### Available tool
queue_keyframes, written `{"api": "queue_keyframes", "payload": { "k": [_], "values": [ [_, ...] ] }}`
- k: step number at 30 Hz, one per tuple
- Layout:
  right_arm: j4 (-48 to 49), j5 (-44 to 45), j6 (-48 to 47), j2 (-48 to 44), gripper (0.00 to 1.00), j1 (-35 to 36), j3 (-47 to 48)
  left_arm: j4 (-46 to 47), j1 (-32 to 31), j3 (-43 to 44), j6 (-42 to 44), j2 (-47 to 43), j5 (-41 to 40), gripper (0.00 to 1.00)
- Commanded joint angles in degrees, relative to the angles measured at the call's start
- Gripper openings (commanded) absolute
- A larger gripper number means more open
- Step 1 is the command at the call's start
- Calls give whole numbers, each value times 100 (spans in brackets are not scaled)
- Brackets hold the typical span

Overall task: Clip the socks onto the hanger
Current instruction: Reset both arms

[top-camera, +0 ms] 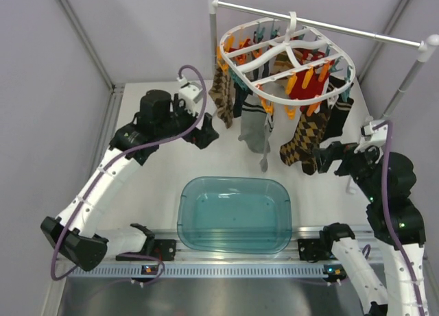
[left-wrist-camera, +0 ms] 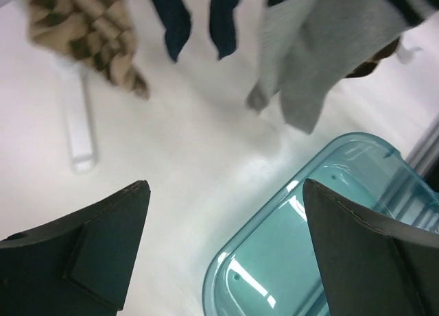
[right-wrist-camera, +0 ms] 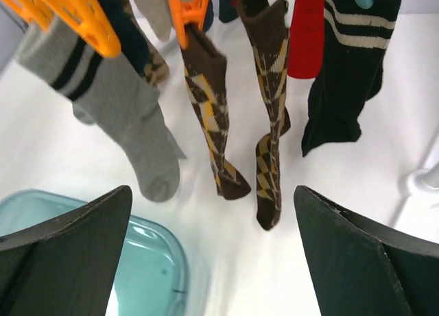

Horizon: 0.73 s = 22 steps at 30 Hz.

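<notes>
The task looks finished, or very nearly so. Both of the socks [right-wrist-camera: 208, 117] hang from the hanger [top-camera: 274, 99], side by side on its near right side, between a grey sock [right-wrist-camera: 130, 117] and a black striped sock [right-wrist-camera: 350, 76]. An orange clip [right-wrist-camera: 188, 14] bites the cuff of the left one. The other's cuff runs up to the frame edge, so its clip cannot be made out, though it hangs freely and is judged to be held. No sock shows in the teal tub [top-camera: 234, 181] on the surface [right-wrist-camera: 233, 261], so nothing seems left to hang beyond pulling the arms away.

The socks are dark brown with mustard-yellow diamonds. They dangle straight down, cuffs up and toes curling well above the surface, close to each other but apart.

The left fingers [left-wrist-camera: 103, 254] are spread wide and hold nothing, looking down over the tub's rim. The right fingers [right-wrist-camera: 68, 240] are equally wide apart and empty, facing the pair from just in front, without touching it.

The hanger itself hooks onto a white rod [top-camera: 322, 22] at the back right.
</notes>
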Motion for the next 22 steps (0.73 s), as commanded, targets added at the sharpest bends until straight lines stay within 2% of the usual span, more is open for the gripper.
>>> {"api": "queue_keyframes", "payload": {
  "k": [1,4,9,12,22],
  "values": [
    [-464,-116,-1109,-76,100,-48,92,-670,478,-62,-262,-479,-11,98],
    [-517,-231,-1306,-128,100,-39,-101,-750,969,-405,-324,-953,-256,98],
    [-342,-477,-1306,-216,100,-39,-391,-908,1244,-985,-210,-1850,-1370,98],
    [-192,-583,-1201,-225,100,-39,-453,-1057,1288,-1239,-105,-2219,-1706,98],
    [-69,-495,-1323,-418,100,-39,-533,-812,1349,-1549,204,-2704,-1848,98]
  ]
}}
